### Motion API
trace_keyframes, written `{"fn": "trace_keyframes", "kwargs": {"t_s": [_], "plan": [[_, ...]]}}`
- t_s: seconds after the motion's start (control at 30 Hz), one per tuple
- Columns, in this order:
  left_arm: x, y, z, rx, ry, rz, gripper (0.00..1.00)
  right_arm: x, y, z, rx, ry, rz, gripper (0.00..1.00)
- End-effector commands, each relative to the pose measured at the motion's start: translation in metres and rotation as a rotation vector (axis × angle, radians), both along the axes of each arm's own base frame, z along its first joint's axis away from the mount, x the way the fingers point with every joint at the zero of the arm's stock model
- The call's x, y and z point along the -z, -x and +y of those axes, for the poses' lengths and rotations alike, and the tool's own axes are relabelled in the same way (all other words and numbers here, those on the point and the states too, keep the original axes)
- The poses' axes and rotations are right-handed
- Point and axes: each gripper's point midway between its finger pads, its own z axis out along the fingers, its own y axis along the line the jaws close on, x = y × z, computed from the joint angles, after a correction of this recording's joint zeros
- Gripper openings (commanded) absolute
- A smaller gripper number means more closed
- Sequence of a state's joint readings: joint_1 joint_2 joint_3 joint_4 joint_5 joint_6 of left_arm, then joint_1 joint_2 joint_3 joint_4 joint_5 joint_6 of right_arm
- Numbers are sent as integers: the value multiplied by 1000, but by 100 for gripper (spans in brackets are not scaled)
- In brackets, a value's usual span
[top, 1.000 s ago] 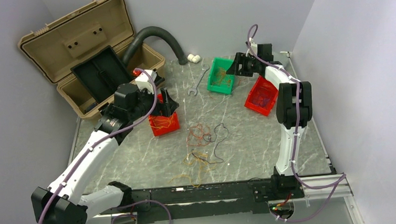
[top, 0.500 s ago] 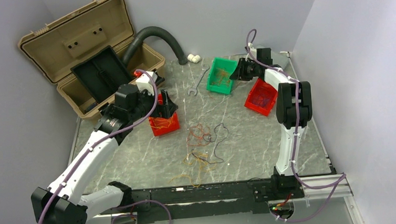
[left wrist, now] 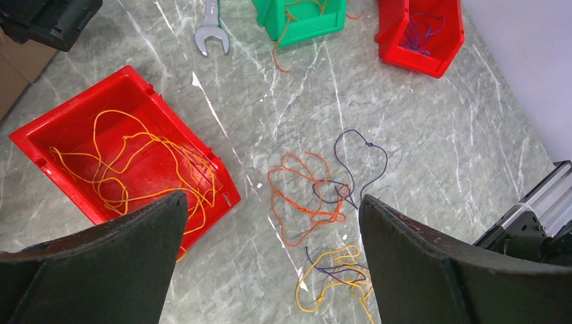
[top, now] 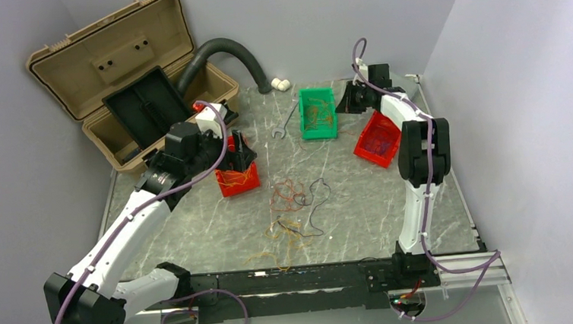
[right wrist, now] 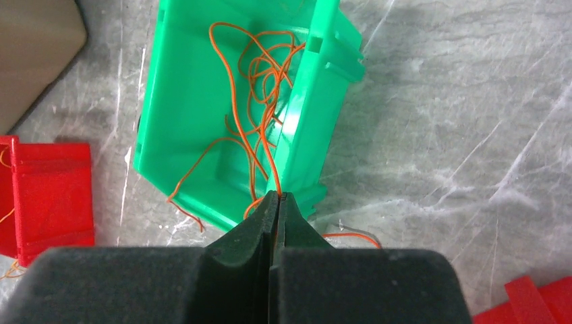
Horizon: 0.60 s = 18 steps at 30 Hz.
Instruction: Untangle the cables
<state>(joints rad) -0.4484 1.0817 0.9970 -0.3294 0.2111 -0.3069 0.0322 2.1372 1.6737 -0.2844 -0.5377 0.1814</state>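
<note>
Cables [top: 293,197] lie loose on the grey marbled table [top: 362,202] between the two arms. An orange loop [left wrist: 301,202] sits nearest the middle, a dark strand [left wrist: 359,158] curls off and crosses it, and a yellow bunch [left wrist: 334,270] lies closer to the arm bases. More cables are sorted into bins.

The red bin [left wrist: 42,147] near the left gripper [left wrist: 271,198] holds thin yellow-orange wires [left wrist: 135,162] in loose curls. The left gripper hangs above the table with its jaws spread wide and nothing between them; the loose strands on the table show in the gap.

The green bin [right wrist: 175,101] at the far side holds a curly orange cable [right wrist: 260,81]. It climbs over the bin's wall and runs straight into the seam of the right gripper [right wrist: 276,197]. Those jaws are pressed fully together, pinching that orange cable at their tips. A short orange end shows on the table just to the right of the fingers.

A second red bin [top: 377,139] sits just beside the right arm, with a purplish wire [left wrist: 418,34] inside. A wrench [top: 287,124] lies flat on the table near the green bin. An open tan toolbox [top: 122,82] and a dark ribbed hose [top: 230,51] stand at the far left
</note>
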Motion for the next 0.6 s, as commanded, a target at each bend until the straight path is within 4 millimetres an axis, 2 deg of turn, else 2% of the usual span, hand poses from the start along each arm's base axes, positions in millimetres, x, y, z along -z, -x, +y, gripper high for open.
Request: {"fn": "trace_keyframes", "kwargs": {"t_s": [0.0,0.13,0.3,0.57], "plan": [[-16,-2,0,5,0,-47,99,-43,-1,-1,10,77,-66,0],[-16,-2,0,4,0,-45,99,-55,3,3,22,112,-63,0],[-17,-1,0,10,-5,-47,99,-78,9,8,45,190,-79,0],[-21,0,0,18,-14,-53,99,-99,12,22,15,205,-58,0]]}}
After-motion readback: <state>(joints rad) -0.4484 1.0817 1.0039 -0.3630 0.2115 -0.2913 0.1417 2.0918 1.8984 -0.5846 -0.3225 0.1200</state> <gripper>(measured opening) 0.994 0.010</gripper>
